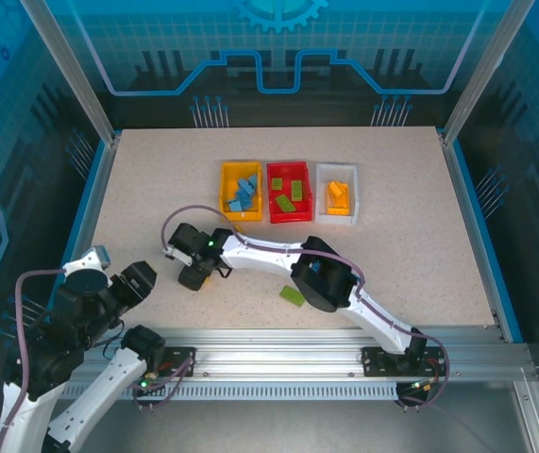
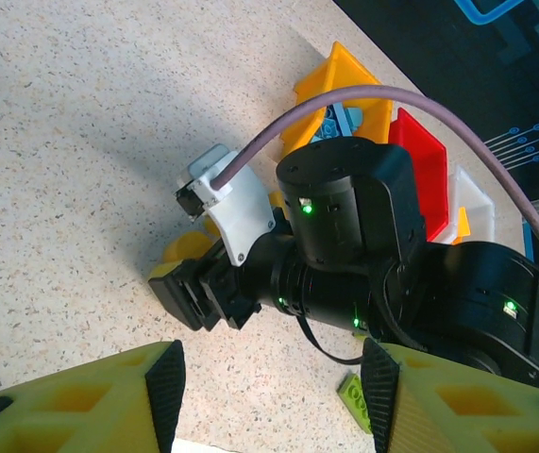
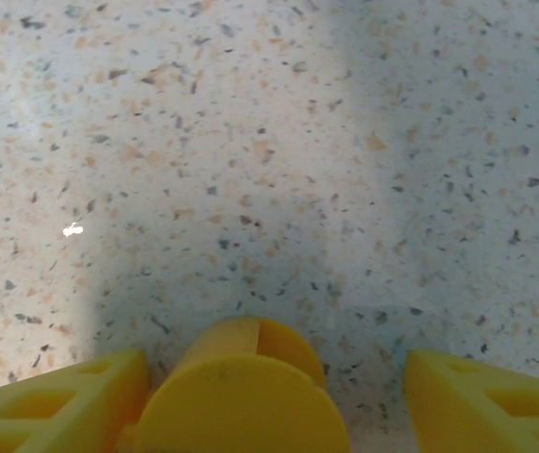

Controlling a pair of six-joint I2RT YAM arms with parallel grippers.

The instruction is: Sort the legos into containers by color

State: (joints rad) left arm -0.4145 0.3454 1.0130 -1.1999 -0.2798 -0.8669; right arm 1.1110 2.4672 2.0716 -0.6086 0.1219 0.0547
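One green brick [image 1: 293, 295] is left on the table [image 1: 411, 255], well short of the red bin [image 1: 269, 193] where the other greens lie; blue bricks are in the yellow bin [image 1: 224, 193] and orange ones in the white bin [image 1: 320, 193]. The right fingers [image 1: 193, 276] are apart and point down at a yellow piece on the table. It is round and sits low between them, and I cannot tell what it is. The brick lies to their right, just beside that arm's own elbow, its long axis slanting from far-left to near-right. The left fingers [image 2: 80, 406] are also apart and empty, farther from the brick. The right arm is likely nearer, but it would have to fold back toward its base.
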